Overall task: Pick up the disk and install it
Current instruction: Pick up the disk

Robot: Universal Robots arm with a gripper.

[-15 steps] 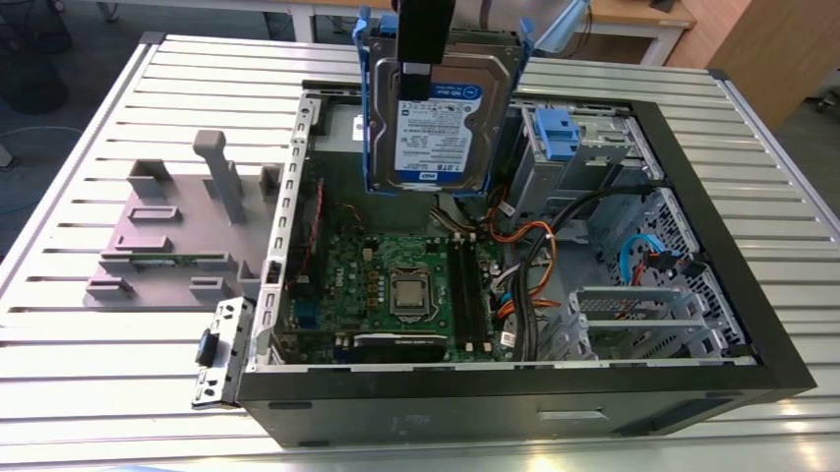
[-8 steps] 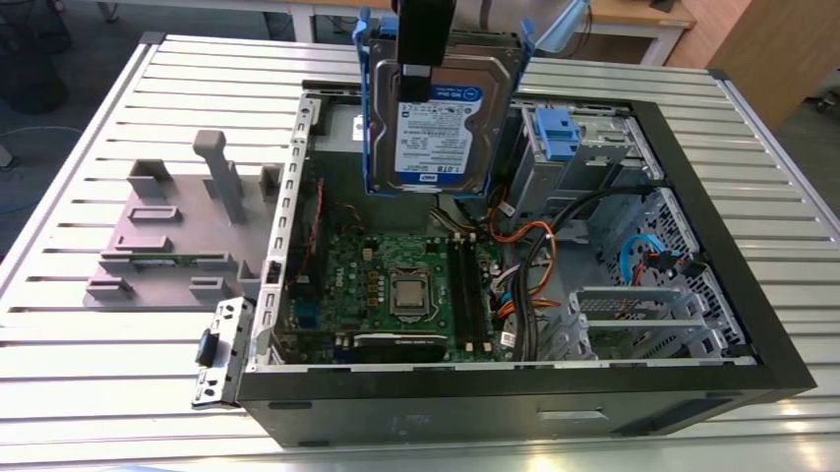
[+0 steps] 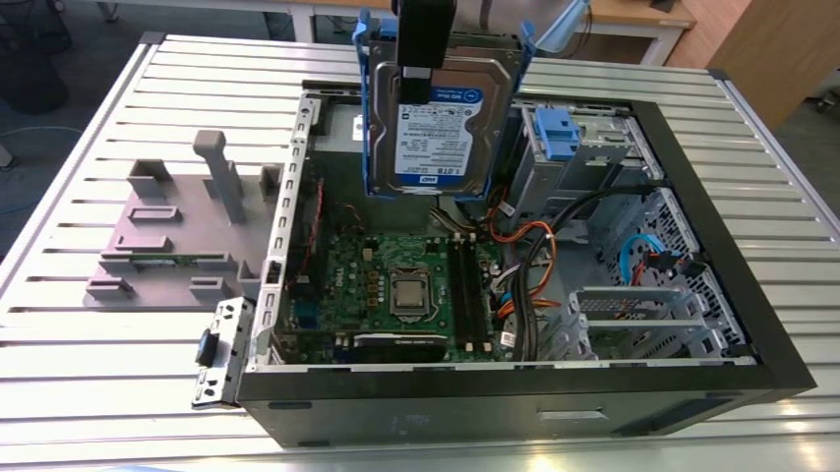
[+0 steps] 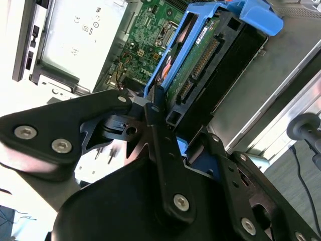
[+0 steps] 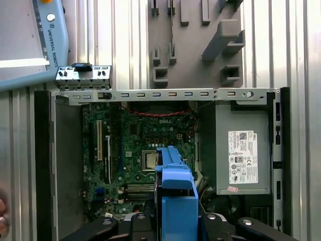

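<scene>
Your hand point(image 3: 420, 79) is clamping narrowly on the disk point(image 3: 440, 128). In the second wrist view its black fingers point(image 4: 159, 150) are pressing against either side of the blue carrier bracket point(image 4: 200, 30) that frames the drive. In the exterior view you are holding the disk upright, with its label facing the camera. It is hanging in the air over the far part of the open computer case point(image 3: 525, 398), touching nothing below it. Under it the green motherboard point(image 3: 393, 265) is lying exposed, and the grey power supply box point(image 5: 246, 145) is sitting in the case beside the board. The blue-tabbed drive cage point(image 3: 558, 133) is standing just to the exterior view's right of the disk. Outside the case, toward the exterior view's left, the grey stand point(image 3: 171, 226) is resting on the slatted desk point(image 3: 105, 128).
</scene>
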